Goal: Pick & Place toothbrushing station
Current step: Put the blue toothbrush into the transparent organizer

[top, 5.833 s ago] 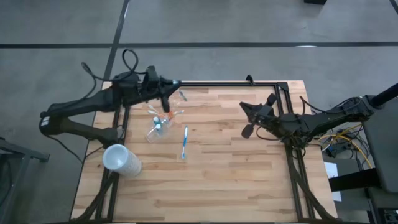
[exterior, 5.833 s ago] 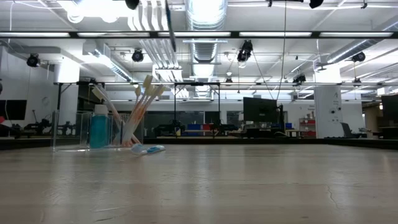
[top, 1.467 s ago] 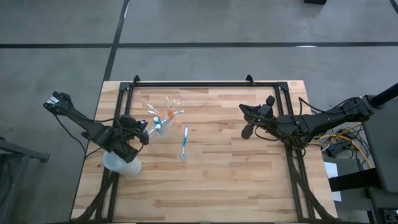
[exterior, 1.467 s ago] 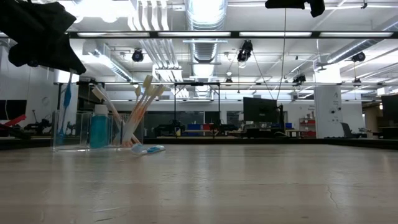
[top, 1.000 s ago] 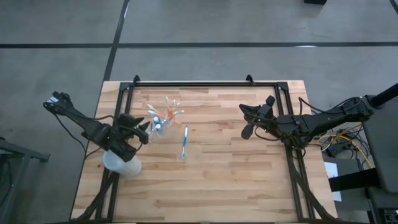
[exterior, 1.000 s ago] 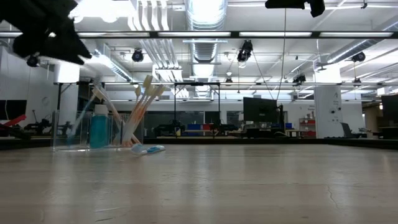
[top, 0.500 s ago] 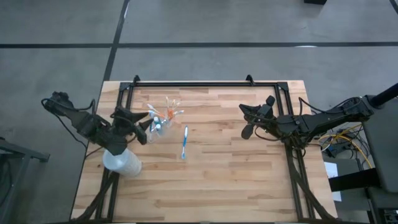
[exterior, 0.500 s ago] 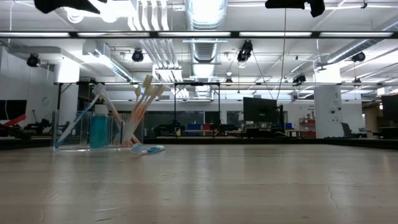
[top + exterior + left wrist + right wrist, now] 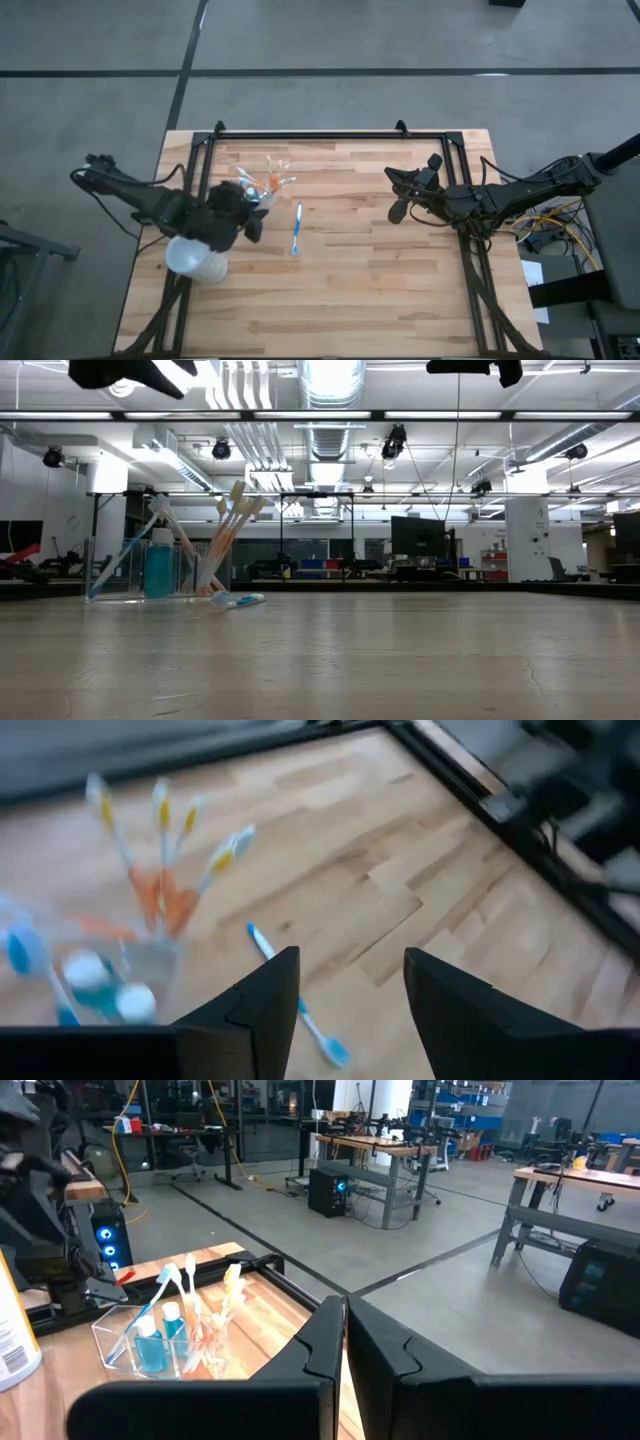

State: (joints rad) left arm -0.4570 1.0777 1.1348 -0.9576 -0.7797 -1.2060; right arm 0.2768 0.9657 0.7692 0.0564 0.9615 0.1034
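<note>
Butcher-block table (image 9: 380,290) under us, bare concrete floor all around it, and in the low view a big workshop with ceiling ducts opens up behind. We make out the clear tumbler (image 9: 140,572) standing upright on the left part of the table, with two small white-capped blue bottles upright inside it, a fan of white-orange toothbrushes (image 9: 228,530) leaning out, and one white-blue brush (image 9: 122,560) slanting across the inside. So we'd judge the station mostly filled. What's left: one white-blue toothbrush (image 9: 296,229) lying flat on the wood just beside the tumbler, apart from it; its head shows in the low view right next to the tumbler's base. The left gripper (image 9: 340,995) hangs over the table above that area, fingers partly open and nothing between them; through the gap the left wrist view shows the loose brush lying just below. It looks the likely next pick, though that's our guess. The right gripper (image 9: 345,1342) waits over on the table's right side, fingers pressed together, holding nothing. A frosted whitish cup (image 9: 190,262) lies at the left edge, partly under the left arm. Hard to see: from above the left arm covers much of the tumbler, so we can't count the brushes there, and the left wrist view is smeared.
</note>
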